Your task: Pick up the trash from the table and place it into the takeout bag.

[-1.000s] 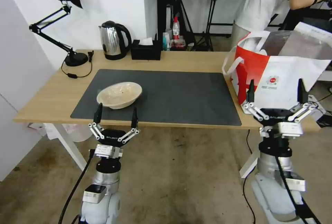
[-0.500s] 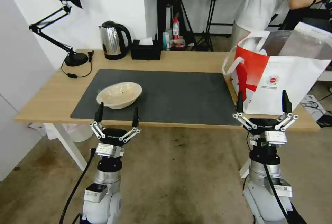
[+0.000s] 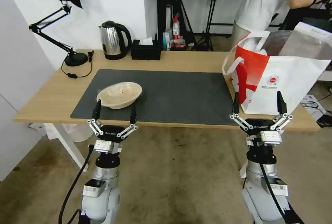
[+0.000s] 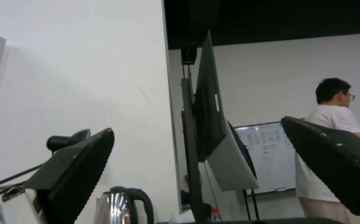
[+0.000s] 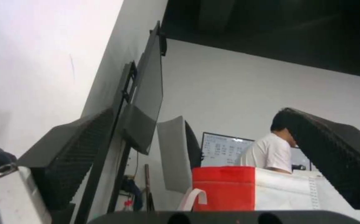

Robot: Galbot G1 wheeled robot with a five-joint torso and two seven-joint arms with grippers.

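Observation:
A shallow beige bowl sits on the left part of the dark grey mat of the light wood table. The white takeout bag with its red side panel stands open on the table's right end. My left gripper points up, open and empty, in front of the table's front edge just below the bowl. My right gripper is also open and empty, upright before the table edge in front of the bag.
A steel kettle, a black tissue box and a black desk lamp stand along the table's back. A person stands behind the bag. Bare floor lies between my arms and the table.
My right gripper has dropped down and moved slightly left, still in front of the bag. The left gripper has shifted slightly up toward the table edge.

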